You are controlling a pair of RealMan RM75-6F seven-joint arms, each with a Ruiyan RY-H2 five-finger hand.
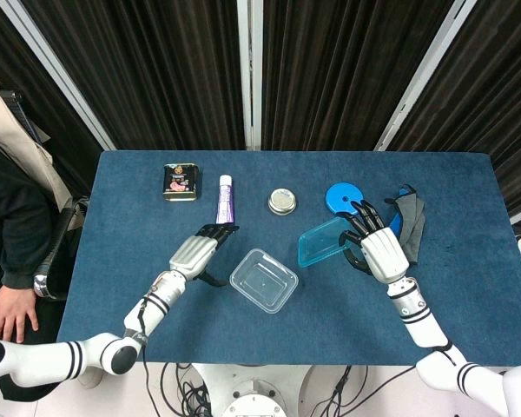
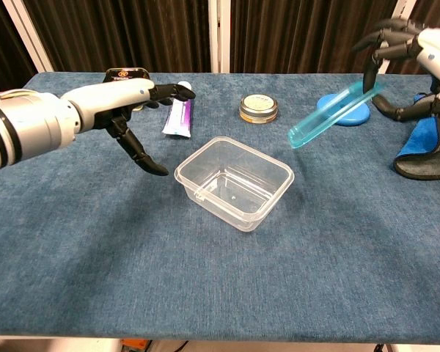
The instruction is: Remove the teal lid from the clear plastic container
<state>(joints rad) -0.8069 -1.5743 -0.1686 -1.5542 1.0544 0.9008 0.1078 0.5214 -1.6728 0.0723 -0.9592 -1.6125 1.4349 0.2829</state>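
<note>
We see the right hand up off the table, gripping the teal lid by one edge, fingers hooked over the top of it and the thumb below. The lid hangs tilted in the air, sloping down from that hand toward the middle of the table, clear of everything. In the chest view the lid sits in front of the blue disc, and the right hand is cut by the frame edge.

The container stands open on the table, between our two hands and nearer the left one, well apart from the lid. We can see straight down into the container; nothing is in it.

The left hand holds nothing, fingers spread wide, thumb dropped low. It hovers just beside the container without touching it. In the chest view this left hand points its fingers toward the tube.

Beyond the left hand lie the tin and the tube. A small round can sits between the hands, further out. The disc is just past the right hand's fingertips, and a grey and blue cloth lies just beside that hand, on its outer side.
</note>
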